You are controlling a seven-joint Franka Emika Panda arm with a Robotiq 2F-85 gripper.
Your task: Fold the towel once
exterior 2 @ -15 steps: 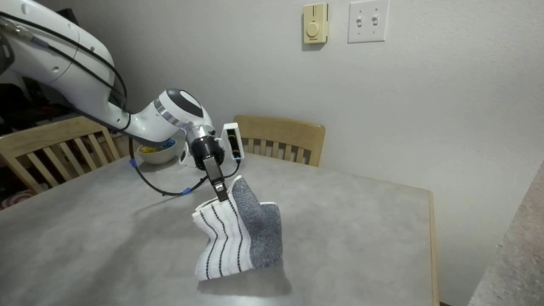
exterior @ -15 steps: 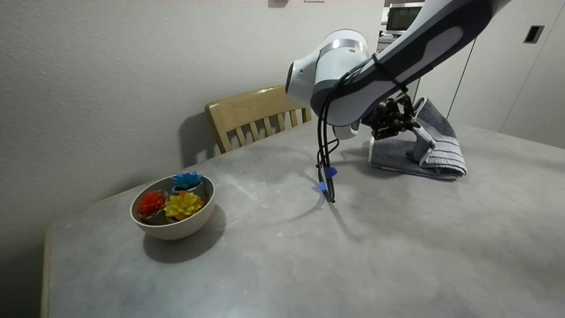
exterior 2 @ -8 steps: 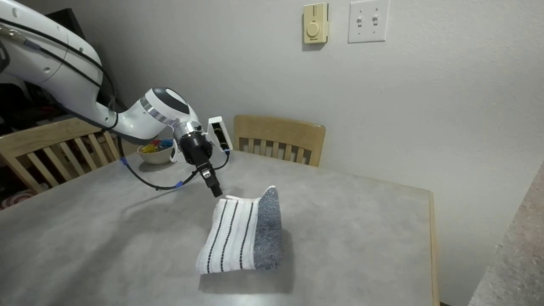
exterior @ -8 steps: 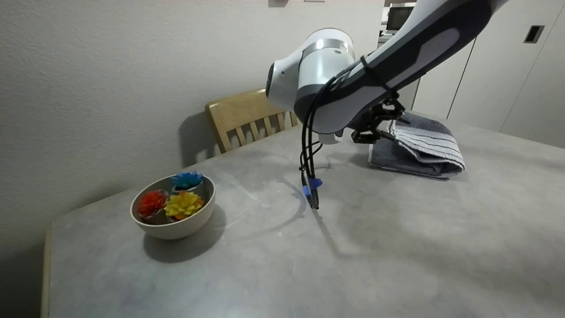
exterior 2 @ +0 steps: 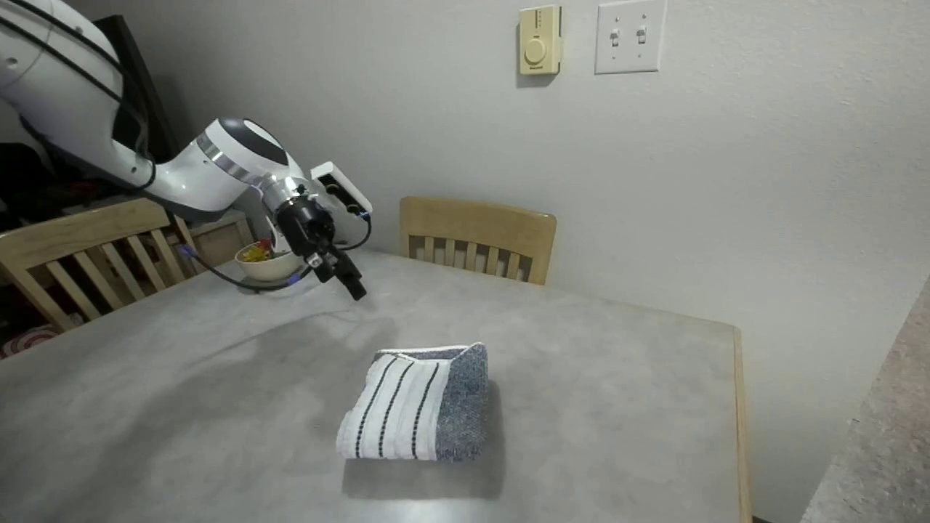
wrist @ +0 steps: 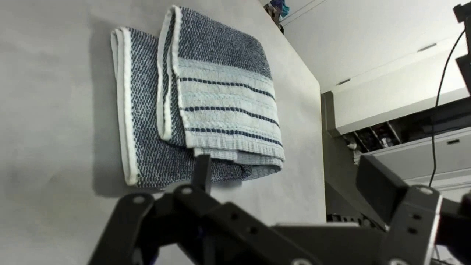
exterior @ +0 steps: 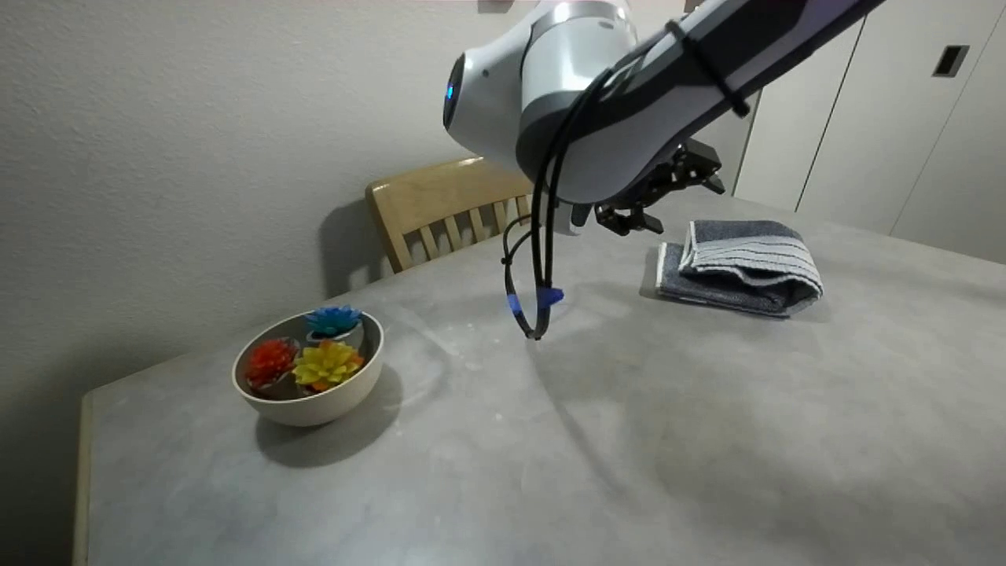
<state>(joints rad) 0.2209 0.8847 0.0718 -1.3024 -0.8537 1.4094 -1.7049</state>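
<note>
The grey-blue towel (exterior: pixel 754 255) lies doubled over on the table, with a white band of dark stripes on its upper layer. That layer (wrist: pixel 224 92) stops short of the lower layer's white-hemmed edge in the wrist view, so a strip of the lower layer shows. The towel (exterior 2: pixel 414 407) rests flat on its base in an exterior view, its fold slightly puffed. My gripper (exterior: pixel 684 206) hangs above the table, apart from the towel and towards the chair side. Its fingers are spread wide in the wrist view, the gripper (wrist: pixel 290 179) holding nothing.
A cream bowl (exterior: pixel 334 405) with red, blue and yellow flowers stands on the grey table (exterior: pixel 487 487). Wooden chairs stand at its sides, including a chair (exterior 2: pixel 476 211) by the wall. A cable loop (exterior: pixel 534 326) dangles from the arm. The table's edge (wrist: pixel 323 147) runs beyond the towel.
The gripper has opened and let go of the towel, then drawn up and back from it. The towel's lifted upper layer has dropped down onto the lower one.
</note>
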